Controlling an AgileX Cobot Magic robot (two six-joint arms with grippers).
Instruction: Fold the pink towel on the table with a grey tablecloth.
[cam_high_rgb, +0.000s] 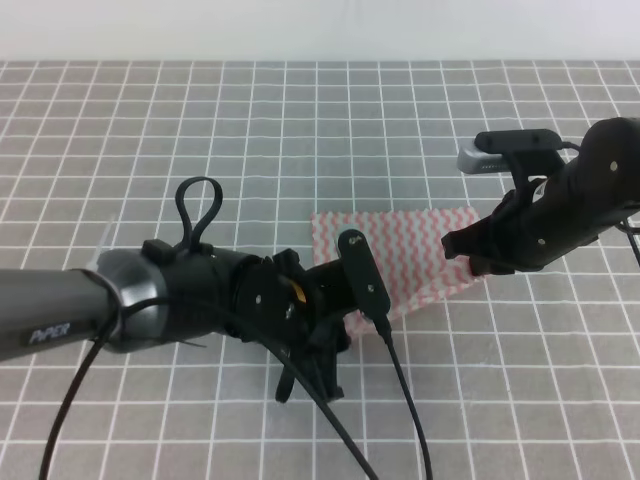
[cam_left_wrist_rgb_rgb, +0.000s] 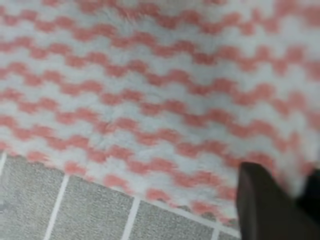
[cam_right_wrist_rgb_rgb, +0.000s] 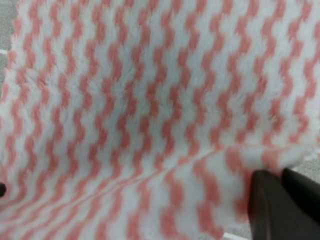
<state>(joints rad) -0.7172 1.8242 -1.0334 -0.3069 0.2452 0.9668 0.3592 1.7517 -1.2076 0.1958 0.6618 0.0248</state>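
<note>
- Nearest the camera in the high view, the left gripper (cam_high_rgb: 345, 305) sits low over the towel (cam_high_rgb: 415, 250) at its near-left edge, the arm hiding that corner. Its wrist view shows one dark fingertip (cam_left_wrist_rgb_rgb: 262, 207) on the cloth near the hem, with grey table (cam_left_wrist_rgb_rgb: 75, 210) just beyond. I cannot tell whether the fingers are closed on the fabric or only resting against it.
- Risk here: if only the fluffy top is pinched, the edge could slip out once the arm lifts, and the fold would sag or skew.
- Farther right, the right gripper (cam_high_rgb: 470, 250) meets the towel's right edge. Its wrist view shows two dark fingers (cam_right_wrist_rgb_rgb: 272, 205) close together at a raised, creased hem, which looks like a narrow pinch on the towel.
- Risk here: the cloth already bows and wrinkles near this grip; an uneven pull between the two arms could twist the towel or drag it across the table instead of folding it.
- Beyond both arms, the towel's far edge lies flat on the table, near the middle-right of the grid. Nothing pins it, so it may slide during the fold.
</note>
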